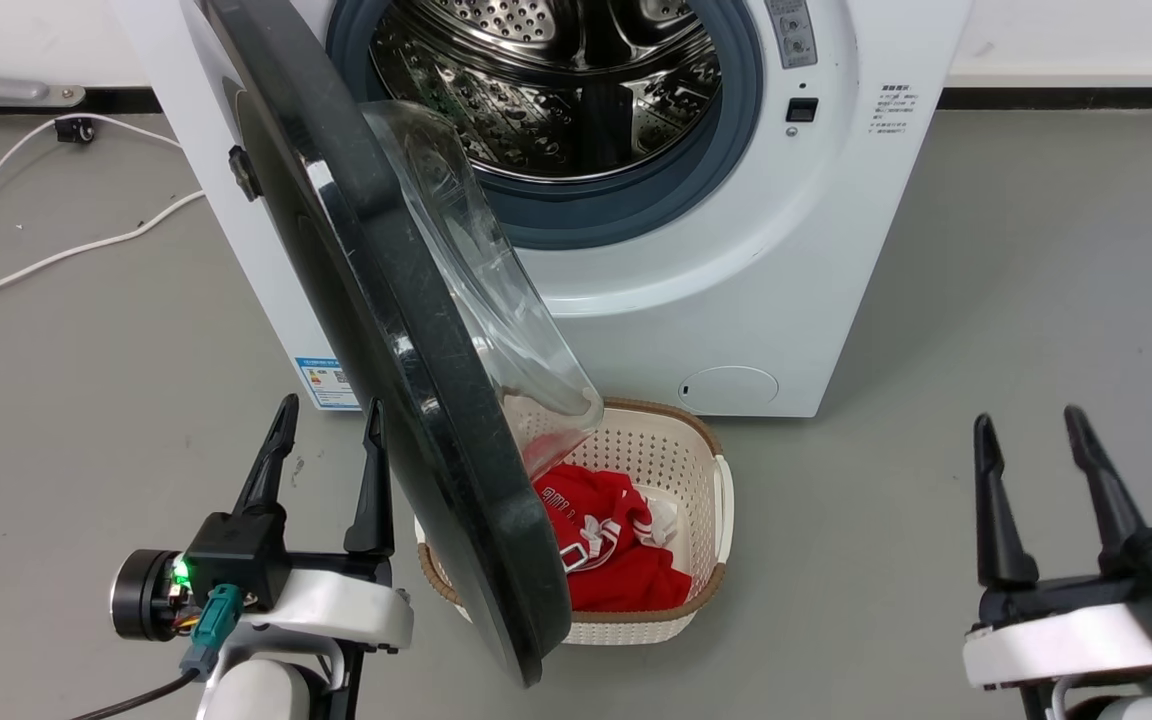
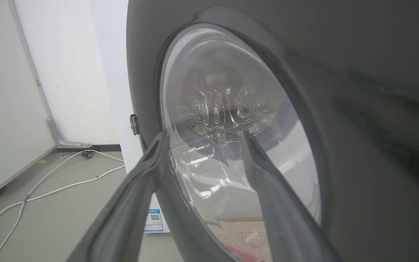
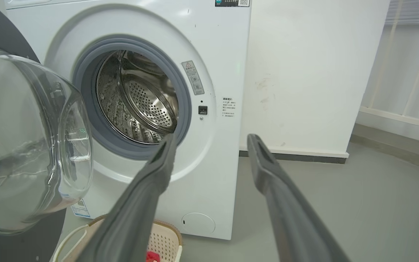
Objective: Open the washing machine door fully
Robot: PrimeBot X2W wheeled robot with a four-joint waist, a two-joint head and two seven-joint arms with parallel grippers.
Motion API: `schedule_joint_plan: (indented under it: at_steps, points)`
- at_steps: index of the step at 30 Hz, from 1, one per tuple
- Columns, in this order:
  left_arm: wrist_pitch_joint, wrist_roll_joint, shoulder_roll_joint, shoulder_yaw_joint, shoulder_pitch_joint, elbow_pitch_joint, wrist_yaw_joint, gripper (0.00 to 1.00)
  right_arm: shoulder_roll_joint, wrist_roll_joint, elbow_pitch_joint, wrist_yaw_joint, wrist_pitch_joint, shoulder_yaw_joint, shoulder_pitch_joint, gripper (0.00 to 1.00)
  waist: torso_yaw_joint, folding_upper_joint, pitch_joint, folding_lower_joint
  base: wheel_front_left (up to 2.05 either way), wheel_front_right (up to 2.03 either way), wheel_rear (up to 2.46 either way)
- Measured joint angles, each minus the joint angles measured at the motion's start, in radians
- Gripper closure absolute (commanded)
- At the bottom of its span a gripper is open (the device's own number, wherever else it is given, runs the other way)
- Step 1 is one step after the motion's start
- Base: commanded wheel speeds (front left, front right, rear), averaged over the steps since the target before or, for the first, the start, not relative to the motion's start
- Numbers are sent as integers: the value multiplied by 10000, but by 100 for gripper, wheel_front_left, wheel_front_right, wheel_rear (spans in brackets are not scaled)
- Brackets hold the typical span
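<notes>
Nearest the lens: washing machine door (image 1: 381, 370), edge-on in the head view. It is swung out from the washing machine (image 1: 716, 290) on its left-side hinge, roughly halfway by my estimate, so not fully open. Its glass bowl (image 1: 496, 300) faces the drum (image 1: 556, 90). The door's lower edge hangs over a basket (image 1: 711, 470) holding a red garment (image 1: 606, 545).

Left claw (image 1: 330, 403): spread, holding nothing, just beside the door's outer face. Contact: cannot tell.
Right claw (image 1: 1028, 415): spread, empty, well apart from the door, above bare floor (image 1: 936, 300).

Risks (judgement):
- The left claw sits on the side the door would swing toward if opened wider. A push from there would close it, and a door driven wider could strike that arm.
- The glossy face and curved glass give poor purchase, so a finger could skid off.
- A low reach from the right could snag the basket.

View differences: the left wrist view gives the door's outer face at close range, with the blue label (image 2: 155, 220) and white cables (image 2: 67, 182) beyond it. The right wrist view gives the inner side instead: the bowl's bulge, the grey rubber ring (image 3: 86, 120) and the latch slot (image 3: 203, 109). The head view alone relates both claws to the door.
</notes>
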Motion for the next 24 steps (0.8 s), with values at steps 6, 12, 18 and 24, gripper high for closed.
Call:
schedule_joint_plan:
  at_steps: [6, 12, 18, 24]
  points:
    - [0, 15, -2, 0, -32, 4, -23, 0, 4, 389, 790, 0, 0, -54, 35, 0, 24, 0, -5, 0, 0, 0, 0]
    - [0, 42, -2, -4, -39, 6, -36, 0, 4, 583, 951, 0, 0, -134, -151, 0, 30, 0, -21, 0, 0, 0, 0]
    - [0, 44, -2, 0, -44, 38, -58, 0, 4, 616, 1007, 0, 0, -174, -188, 0, 36, 0, -21, 0, 0, 0, 0]
    - [0, -50, -2, 0, -45, 65, -142, 100, 4, 688, 1028, 0, 0, -148, -188, 0, 15, 0, -30, 0, 0, 0, 0]
